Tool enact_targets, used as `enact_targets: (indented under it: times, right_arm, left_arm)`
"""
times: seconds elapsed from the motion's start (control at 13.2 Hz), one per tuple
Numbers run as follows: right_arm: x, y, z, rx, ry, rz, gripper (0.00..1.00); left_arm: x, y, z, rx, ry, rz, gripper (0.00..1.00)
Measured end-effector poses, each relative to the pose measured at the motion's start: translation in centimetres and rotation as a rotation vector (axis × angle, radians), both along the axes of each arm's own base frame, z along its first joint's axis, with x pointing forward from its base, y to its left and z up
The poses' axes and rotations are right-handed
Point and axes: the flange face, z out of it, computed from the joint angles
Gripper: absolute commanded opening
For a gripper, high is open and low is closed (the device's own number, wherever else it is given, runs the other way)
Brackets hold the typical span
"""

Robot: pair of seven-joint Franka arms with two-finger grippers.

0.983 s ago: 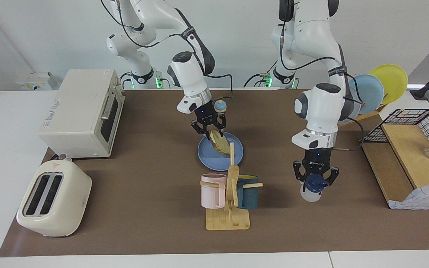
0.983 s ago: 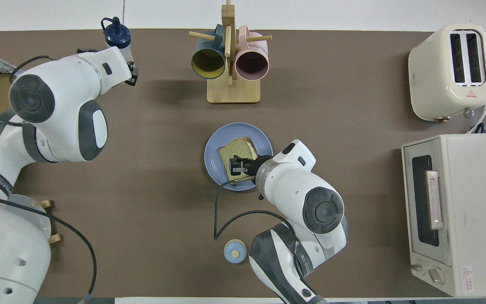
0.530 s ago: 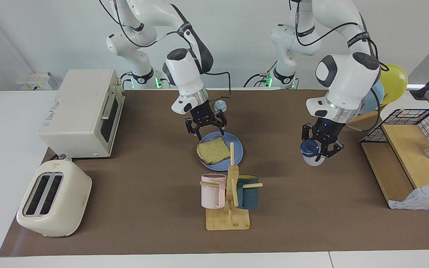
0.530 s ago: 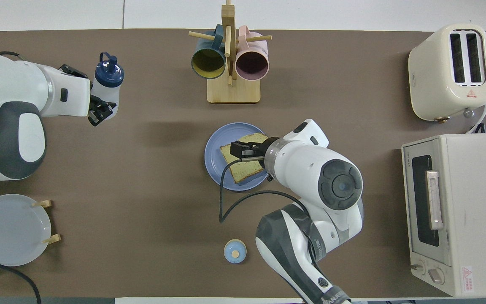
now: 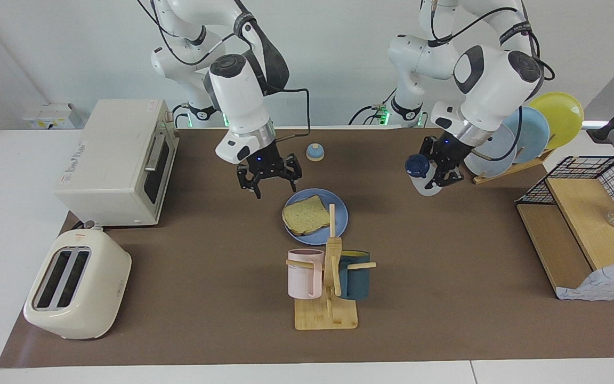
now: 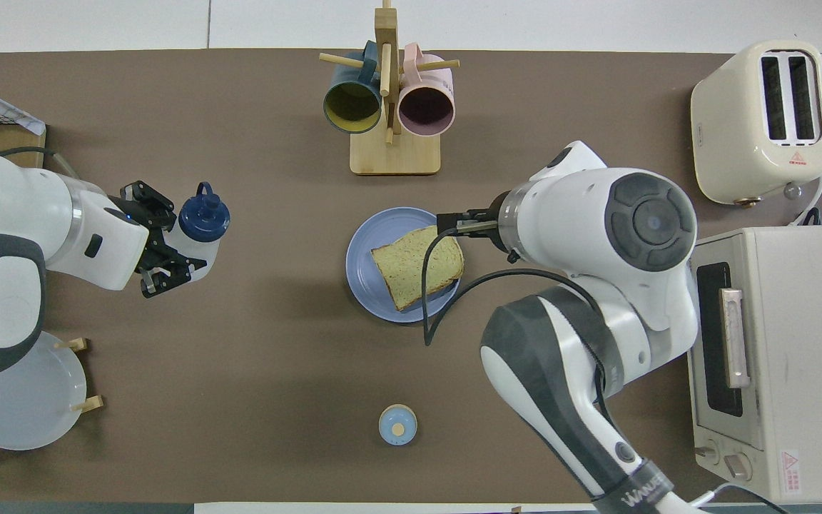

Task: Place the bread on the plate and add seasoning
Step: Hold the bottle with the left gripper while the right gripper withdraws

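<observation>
From across the table, the square tan toast slice [image 5: 306, 214] lies flat on the round medium-blue plate [image 5: 340, 212], one corner reaching its rim, while the right gripper [image 5: 267, 178] hangs empty with fingers spread wide over bare brown mat beside the plate, toward the white oven [image 5: 120, 162]. The left gripper [image 5: 442, 164] clamps the tilted whitish navy-capped seasoning bottle [image 5: 421, 170] in the air, with open mat between it and the plate.

From above, one bottle [image 6: 199, 228], one toast slice [image 6: 417, 265] and one plate [image 6: 372, 246] under it show, plus two mugs [image 6: 387, 106] on the wooden stand.

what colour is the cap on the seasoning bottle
Dark navy blue cap, clearest in the overhead view.
</observation>
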Motion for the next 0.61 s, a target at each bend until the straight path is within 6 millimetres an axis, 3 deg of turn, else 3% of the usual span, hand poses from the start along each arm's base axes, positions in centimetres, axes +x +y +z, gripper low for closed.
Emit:
enact_targets:
  times: [0.23, 0.61]
  right_arm:
    - [0.5, -5.9, 4.0, -0.055, 0.07, -0.011, 1.0]
    - [-2.5, -15.8, 11.6, -0.166, 0.217, 0.003, 1.0]
  left_arm:
    - [-2.8, -2.3, 0.5, 0.025, 0.051, -0.058, 0.0]
    - [-5.7, -6.0, 0.5, 0.081, 0.085, -0.082, 0.0]
